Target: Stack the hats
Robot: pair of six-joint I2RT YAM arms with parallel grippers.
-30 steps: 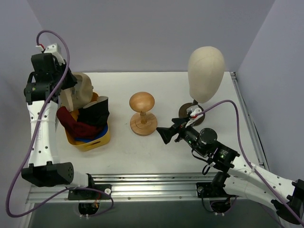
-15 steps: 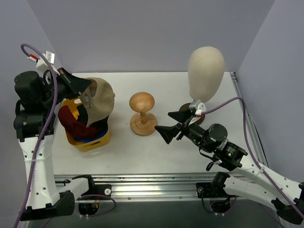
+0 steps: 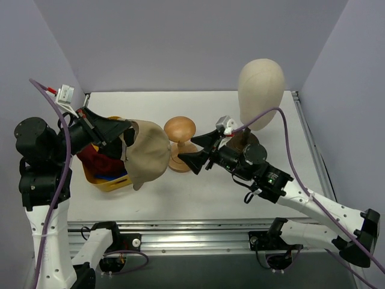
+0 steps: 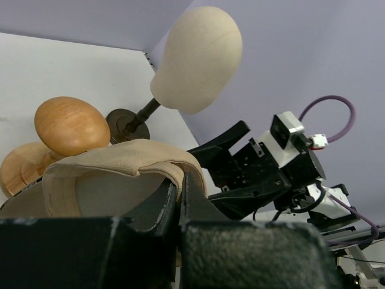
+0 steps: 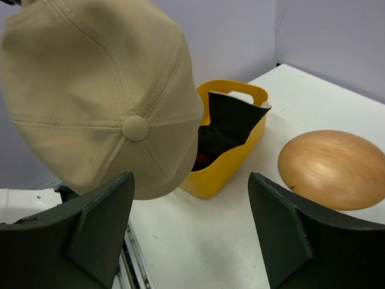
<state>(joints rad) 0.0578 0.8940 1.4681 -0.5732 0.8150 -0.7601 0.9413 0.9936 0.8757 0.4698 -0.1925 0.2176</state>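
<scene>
The left gripper (image 3: pixel 122 136) is pinched tight on the edge of the tan cap (image 3: pixel 148 154) and holds it up in the air. The cap hangs over the white table (image 3: pixel 240 195), between the yellow tray (image 3: pixel 118 182) and the wooden stand (image 3: pixel 180 130). From above, it covers part of the right side of the tray. In the left wrist view, the two dark fingers (image 4: pixel 180 201) press together on the rim of the cap, and you can see inside the cap. The round top of the cap, with its little button, faces the right gripper (image 3: pixel 194 150). The right gripper is open very wide, with nothing between its fingers (image 5: pixel 102 223). It points at the cap and is close to it, just in front of the wooden stand. The other hats sit in the yellow tray. The dark red hat (image 3: pixel 94 158) is on the left side, and the black hat (image 5: pixel 231 115) stands up against the tray wall. A thin strip of the blue cap (image 3: pixel 110 177) shows under them. The cream head (image 3: pixel 260 84) stands at the back right, well apart from the cap.
</scene>
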